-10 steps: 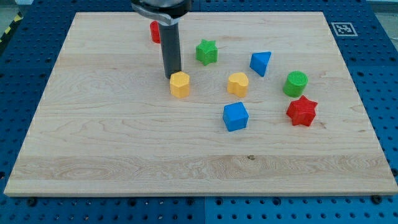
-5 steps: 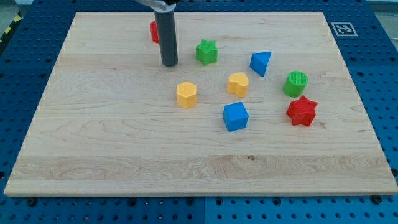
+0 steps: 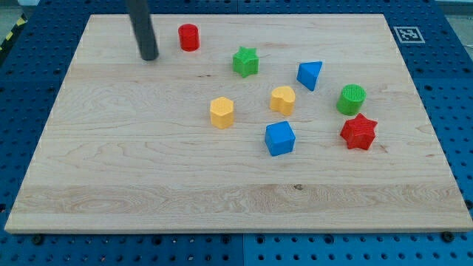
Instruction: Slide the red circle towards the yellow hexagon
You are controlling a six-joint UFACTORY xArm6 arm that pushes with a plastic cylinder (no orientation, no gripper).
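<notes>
The red circle [image 3: 189, 37] stands near the view's top, left of centre, on the wooden board [image 3: 148, 177]. The yellow hexagon [image 3: 222, 112] lies below it and a little to the right, near the board's middle. My tip [image 3: 149, 57] rests on the board to the left of the red circle and slightly below it, with a gap between them. The rod runs up out of the view's top.
A green star [image 3: 246, 61], a blue triangle [image 3: 310, 74], a yellow heart [image 3: 282, 99], a green circle [image 3: 352, 98], a red star [image 3: 359, 131] and a blue cube [image 3: 280, 138] lie to the right of the hexagon.
My tip has moved up from beside the yellow hexagon and then left, past the red circle, to its left side. The hexagon shifted slightly down and right early on. The red circle is now uncovered.
</notes>
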